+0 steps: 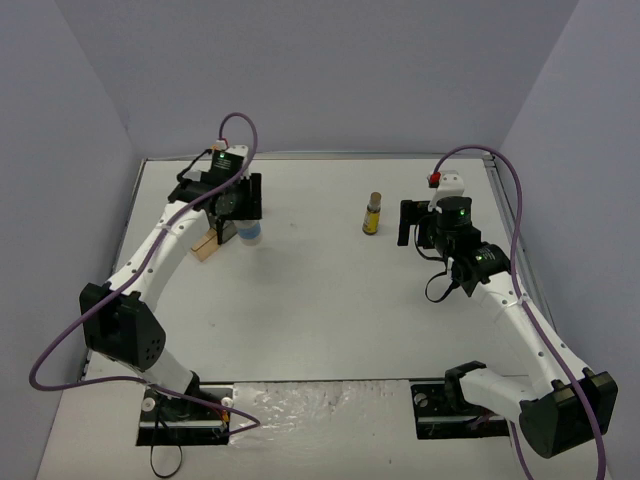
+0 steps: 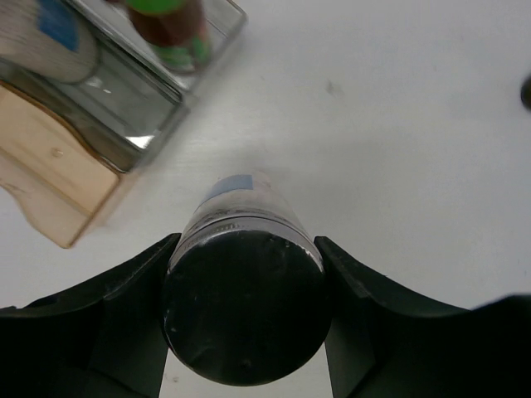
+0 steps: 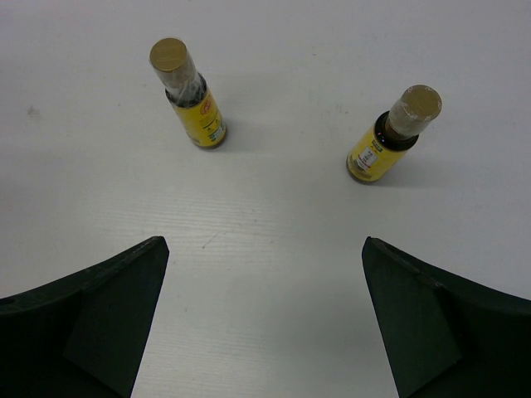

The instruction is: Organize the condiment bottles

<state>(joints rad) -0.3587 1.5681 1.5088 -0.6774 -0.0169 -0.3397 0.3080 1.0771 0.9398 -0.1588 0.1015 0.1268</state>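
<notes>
My left gripper (image 2: pixel 246 245) is shut on a wide pale jar (image 2: pixel 245 298) with a dark-looking lid, and each finger presses one side of it. From above, this jar (image 1: pixel 250 232) sits under the left gripper (image 1: pixel 243 220), just right of the tray (image 1: pixel 210 242). The tray (image 2: pixel 141 108) holds another pale jar (image 2: pixel 46 37) and a green-necked red bottle (image 2: pixel 170 25). My right gripper (image 3: pixel 264 249) is open over bare table. Two slim brown-capped yellow bottles (image 3: pixel 189 95) (image 3: pixel 390 137) stand upright beyond it. The top view shows only one slim bottle (image 1: pixel 372 213), left of the right gripper (image 1: pixel 408 222).
A pale wooden piece (image 2: pixel 41 182) juts out from under the tray's near side. Grey walls close in the table on the left, back and right. The arm bases stand on the near edge.
</notes>
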